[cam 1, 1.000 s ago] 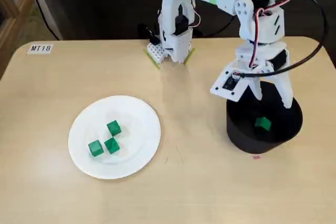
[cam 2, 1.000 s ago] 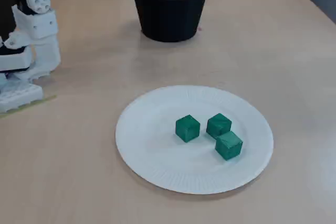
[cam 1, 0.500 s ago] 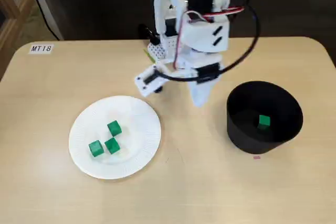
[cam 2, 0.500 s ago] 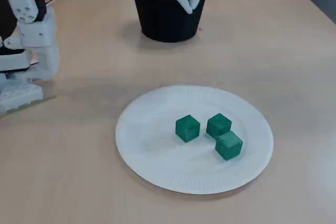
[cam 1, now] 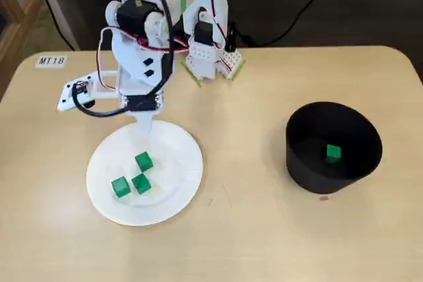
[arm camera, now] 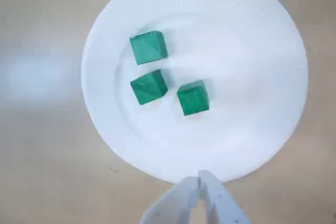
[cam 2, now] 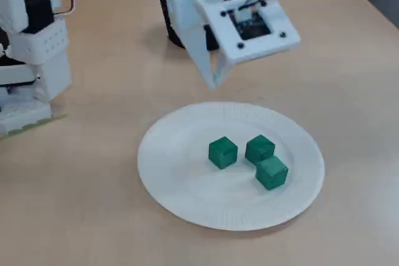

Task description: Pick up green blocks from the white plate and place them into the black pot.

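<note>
- Arm (cam 1: 142, 37) is swinging from black pot (cam 1: 304, 173) to white plate (cam 1: 185, 176) rim, end effector (cam 1: 145, 125) hovering there, pressed together
- Three green blocks (cam 1: 140, 182) are lying on plate

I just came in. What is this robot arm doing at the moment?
A single arm is handling green blocks. Its tool, shut and empty, hovers above the rim of the white plate, where three green blocks lie. One green block already sits in the black pot.
</note>
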Motion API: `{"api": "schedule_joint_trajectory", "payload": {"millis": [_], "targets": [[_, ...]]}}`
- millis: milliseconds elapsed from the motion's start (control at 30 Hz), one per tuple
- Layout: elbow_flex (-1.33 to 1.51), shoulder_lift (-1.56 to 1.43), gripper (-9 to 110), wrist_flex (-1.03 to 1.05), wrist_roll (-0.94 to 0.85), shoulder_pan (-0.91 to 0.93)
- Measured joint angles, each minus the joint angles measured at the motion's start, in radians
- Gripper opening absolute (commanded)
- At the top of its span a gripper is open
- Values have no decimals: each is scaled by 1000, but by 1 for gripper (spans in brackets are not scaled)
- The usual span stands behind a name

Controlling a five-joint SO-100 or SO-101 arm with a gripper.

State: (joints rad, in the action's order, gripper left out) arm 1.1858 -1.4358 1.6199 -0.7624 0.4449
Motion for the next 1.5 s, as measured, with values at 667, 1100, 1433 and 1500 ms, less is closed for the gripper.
{"api": "schedule_joint_trajectory", "payload": {"millis": [667,1100,1433,1500], "targets": [[-328,374,23,29,-137,123],[-446,514,27,29,-158,110],[-606,641,27,29,-155,97],[-637,666,26,29,-152,97]]}}
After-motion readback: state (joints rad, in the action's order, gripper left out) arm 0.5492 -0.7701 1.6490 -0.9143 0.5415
